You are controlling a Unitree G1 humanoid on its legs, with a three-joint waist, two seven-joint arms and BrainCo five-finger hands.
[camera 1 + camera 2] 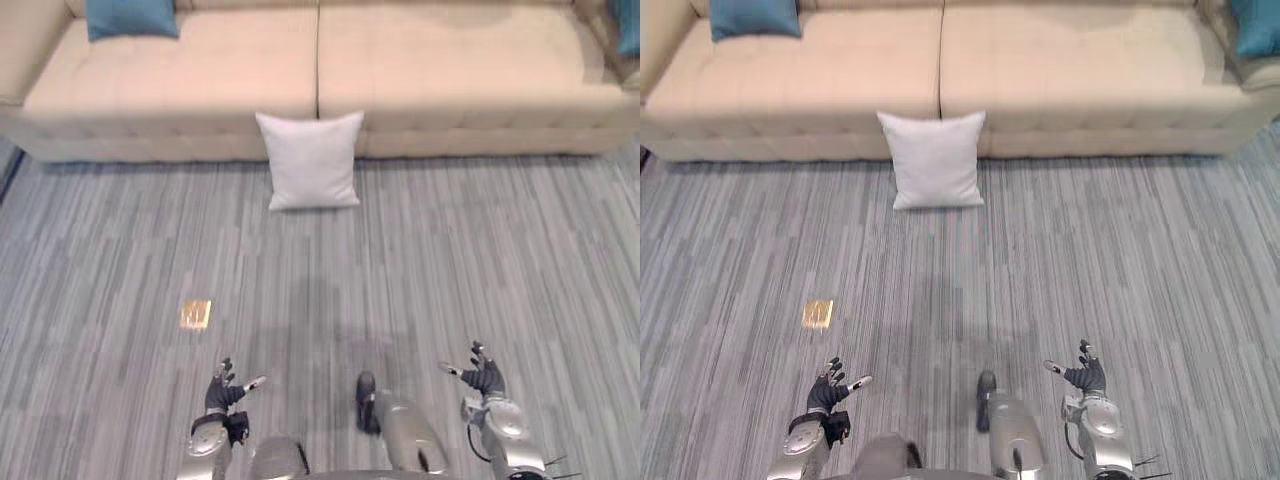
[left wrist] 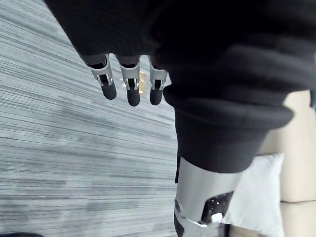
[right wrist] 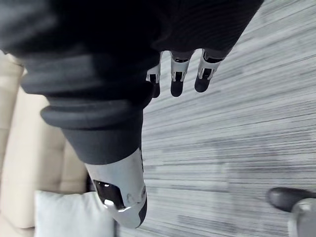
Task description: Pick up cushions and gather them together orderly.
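Now, white cushion (image 1: 309,160): leaning square and plump against beige sofa (image 1: 430,70).
Floor (image 1: 450,260): showing grey streaked carpet.
Left hand (image 1: 222,392), right hand (image 1: 485,378): fingers hanging spread, gripping nothing.

One white cushion (image 1: 309,158), two blue cushions (image 1: 131,17) (image 1: 628,25), one sofa (image 1: 450,70).

A square white cushion (image 1: 310,160) stands upright on the grey floor (image 1: 420,280), leaning against the front of the beige sofa (image 1: 450,70) where its two seats meet. A blue cushion (image 1: 130,17) lies on the sofa's left end, and a second blue cushion (image 1: 1257,27) on its right end.
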